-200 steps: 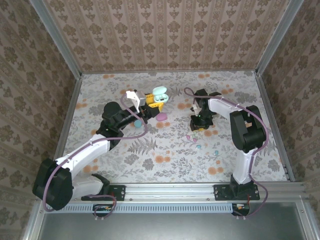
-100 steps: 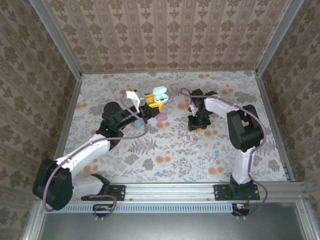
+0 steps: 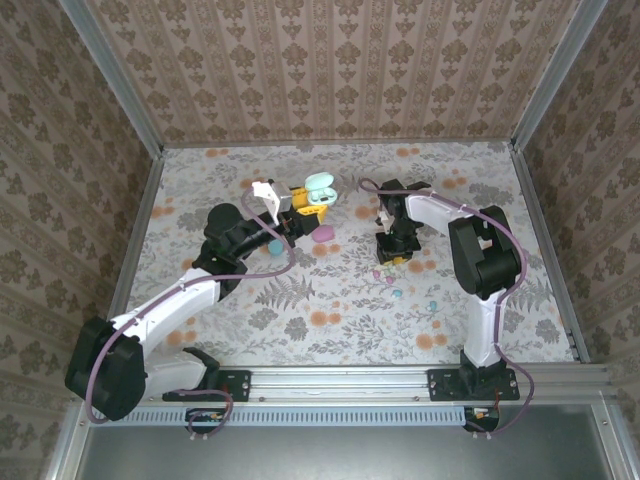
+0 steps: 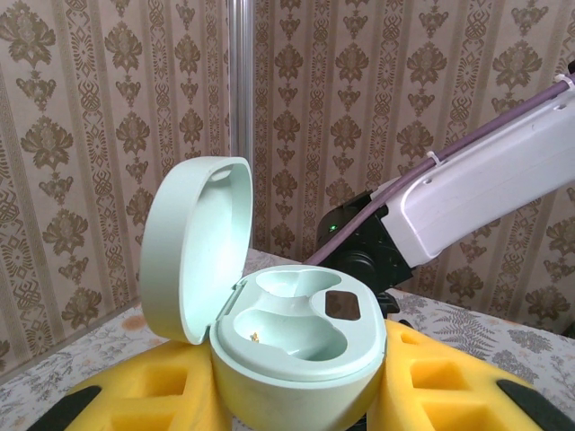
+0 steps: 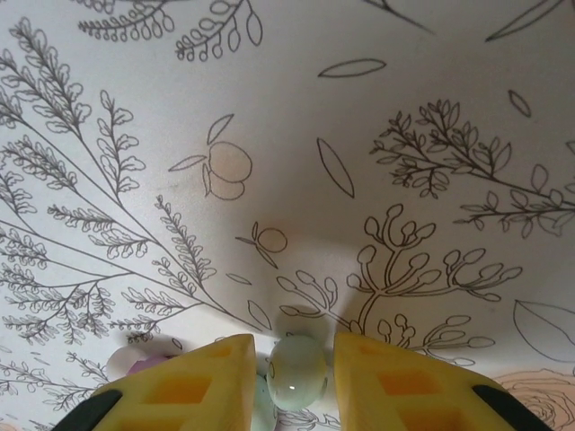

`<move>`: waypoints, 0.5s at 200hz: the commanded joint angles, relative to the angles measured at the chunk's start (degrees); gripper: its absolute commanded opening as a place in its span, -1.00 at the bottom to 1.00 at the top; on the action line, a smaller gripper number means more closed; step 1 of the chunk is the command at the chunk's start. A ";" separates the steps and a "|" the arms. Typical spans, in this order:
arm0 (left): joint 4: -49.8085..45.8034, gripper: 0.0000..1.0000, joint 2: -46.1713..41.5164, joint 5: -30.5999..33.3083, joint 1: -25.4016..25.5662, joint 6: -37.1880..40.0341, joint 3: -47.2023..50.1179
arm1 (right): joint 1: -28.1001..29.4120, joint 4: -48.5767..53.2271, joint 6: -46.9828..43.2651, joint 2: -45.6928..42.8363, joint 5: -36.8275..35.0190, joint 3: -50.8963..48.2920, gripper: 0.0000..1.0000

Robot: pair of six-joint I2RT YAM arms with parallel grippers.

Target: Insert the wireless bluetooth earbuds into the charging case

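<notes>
The flowered desk [image 3: 250, 310] carried everything. The left claw [image 3: 303, 202] was clenched on a mint case [image 4: 287, 337], holding it up off the desk with the lid swung open and its two hollows bare and facing upward. Well off to that claw's right, the right claw [image 5: 295, 382] was down at the desk. Its yellow fingers were closing on a mint bud [image 5: 296, 370] that sat squarely between them. A pale pinkish bud [image 5: 135, 364] lay just outside one finger, and a few more loose buds [image 3: 397, 292] lay a little behind the claw, toward the arm bases.

From where I stood, the lift looked like the risky part. The bud was round and slick, so the squeeze could have popped it out forward or let it roll in the grip, and then it would not have lined up with a hollow. The neighbouring bud sat close enough to be knocked away.

The mint bud looked glossy, egg-like and pale green, tiny against the fingers. I could not make out its stem.
</notes>
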State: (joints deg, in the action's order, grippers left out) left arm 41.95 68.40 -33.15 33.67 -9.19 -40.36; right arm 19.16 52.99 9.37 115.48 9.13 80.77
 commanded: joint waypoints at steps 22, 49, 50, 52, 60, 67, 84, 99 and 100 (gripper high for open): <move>-0.67 -0.39 -0.89 0.09 -0.37 1.28 -0.86 | 0.43 2.73 -0.13 1.30 -2.25 1.65 -0.40; -0.67 -0.40 -0.90 0.03 -0.36 1.20 -0.70 | 0.42 2.38 0.02 1.29 -2.62 1.28 -0.42; -0.66 -0.40 -0.90 0.02 -0.36 1.20 -0.69 | 0.43 2.38 0.03 1.31 -2.62 1.30 -0.42; -0.64 -0.40 -0.90 0.02 -0.36 1.19 -0.75 | 0.44 2.34 0.01 1.28 -2.62 1.27 -0.42; -0.65 -0.39 -0.90 0.03 -0.37 1.19 -0.71 | 0.36 2.14 0.13 1.31 -2.62 1.25 -0.43; -0.75 -0.39 -0.94 0.02 -0.37 1.18 -0.77 | 0.41 2.05 0.13 1.21 -2.62 1.18 -0.43; -0.82 -0.40 -1.08 0.01 -0.36 1.19 -0.69 | 0.42 1.77 0.16 1.24 -2.62 1.16 -0.47; -0.90 -0.40 -1.11 0.02 -0.36 1.18 -0.69 | 0.35 1.60 0.28 1.32 -2.53 1.16 -0.48; -0.91 -0.40 -1.14 0.02 -0.36 1.19 -0.69 | 0.35 1.64 0.29 1.32 -2.49 1.20 -0.48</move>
State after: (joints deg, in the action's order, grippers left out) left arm 41.19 68.38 -33.15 33.67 -9.17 -40.36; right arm 19.29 53.15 9.37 115.92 7.84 80.97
